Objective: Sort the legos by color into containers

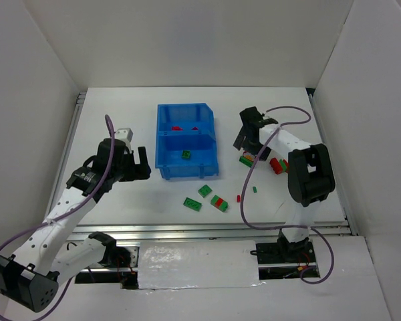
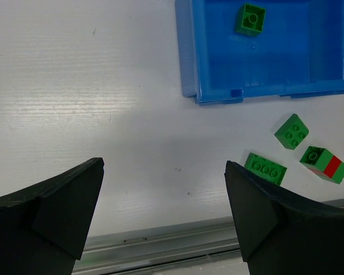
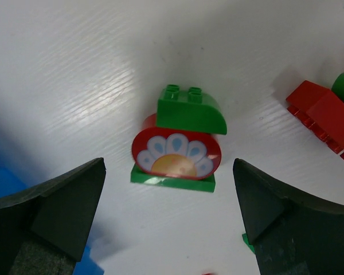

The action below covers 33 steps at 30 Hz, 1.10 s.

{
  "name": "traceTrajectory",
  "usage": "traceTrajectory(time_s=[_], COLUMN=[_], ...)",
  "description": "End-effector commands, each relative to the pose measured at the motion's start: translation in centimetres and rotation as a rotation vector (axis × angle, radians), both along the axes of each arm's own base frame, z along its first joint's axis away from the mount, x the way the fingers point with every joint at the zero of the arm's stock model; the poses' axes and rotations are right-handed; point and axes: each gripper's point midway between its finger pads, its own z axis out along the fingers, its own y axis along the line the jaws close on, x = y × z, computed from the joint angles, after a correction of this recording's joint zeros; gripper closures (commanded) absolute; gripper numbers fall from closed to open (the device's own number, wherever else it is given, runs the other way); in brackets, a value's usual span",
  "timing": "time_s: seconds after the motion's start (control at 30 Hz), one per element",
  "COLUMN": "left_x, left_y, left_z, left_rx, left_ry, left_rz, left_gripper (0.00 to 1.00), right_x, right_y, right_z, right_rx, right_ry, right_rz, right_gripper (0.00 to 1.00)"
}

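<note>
My right gripper (image 3: 167, 167) hangs open over the red-green flower stack (image 3: 176, 150) just right of the bin; binned unsplit, it would mix colours.

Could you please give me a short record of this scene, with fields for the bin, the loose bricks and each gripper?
bin: blue, two compartments
far compartment: red bricks
near compartment: one green brick
in front of bin: two green bricks, one red-green pair
left gripper: open, empty, over the table left of bin
right gripper: open, empty, over a flower piece, red with green top and base
sorting: unfinished
</note>
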Motion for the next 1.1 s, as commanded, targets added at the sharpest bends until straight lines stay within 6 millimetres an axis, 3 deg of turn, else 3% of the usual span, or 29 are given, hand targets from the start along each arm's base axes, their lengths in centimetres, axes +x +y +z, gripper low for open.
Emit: traceTrajectory(time_s=[0.0, 0.2, 0.23, 0.4, 0.5, 0.63, 0.8, 0.93, 1.07], left_x=[0.5, 0.7, 0.8, 0.6, 0.4, 0.1, 0.2, 0.3, 0.3], left_y=[-0.5, -1.0, -1.1, -0.7, -0.2, -0.2, -0.1, -0.3, -0.4], left_z=[2.4, 1.7, 1.6, 2.0, 2.7, 3.2, 3.1, 2.9, 2.8], left_rx=[-0.028, -0.026, -0.024, -0.023, -0.029, -0.044, -0.040, -0.040, -0.042], left_ry=[-0.083, -0.053, -0.047, -0.056, -0.091, -0.114, -0.106, -0.095, -0.089], left_rz=[-0.027, -0.053, -0.055, -0.039, -0.010, -0.007, -0.002, -0.011, -0.016], left_gripper=[0.00, 0.00, 0.01, 0.00, 0.01, 0.01, 0.00, 0.01, 0.01], right_x=[0.6, 0.5, 0.4, -0.2, -0.4, -0.4, 0.1, 0.3, 0.9], right_y=[-1.1, -0.3, -0.5, -0.5, -0.7, -0.8, -0.9, -0.8, 0.0], right_z=[-0.4, -2.5, -2.5, -1.9, -2.6, -3.2, -3.1, -3.1, -3.1], right_rx=[-0.055, -0.030, -0.036, -0.024, -0.028, -0.009, 0.026, 0.033, 0.044], right_ry=[-0.002, 0.048, 0.050, 0.034, 0.071, 0.081, 0.075, 0.071, 0.063], right_rz=[-0.070, -0.038, -0.046, -0.029, -0.003, 0.029, 0.054, 0.081, 0.163], right_gripper=[0.00, 0.03, 0.07, 0.06, 0.08, 0.17, 0.39, 0.48, 0.64])
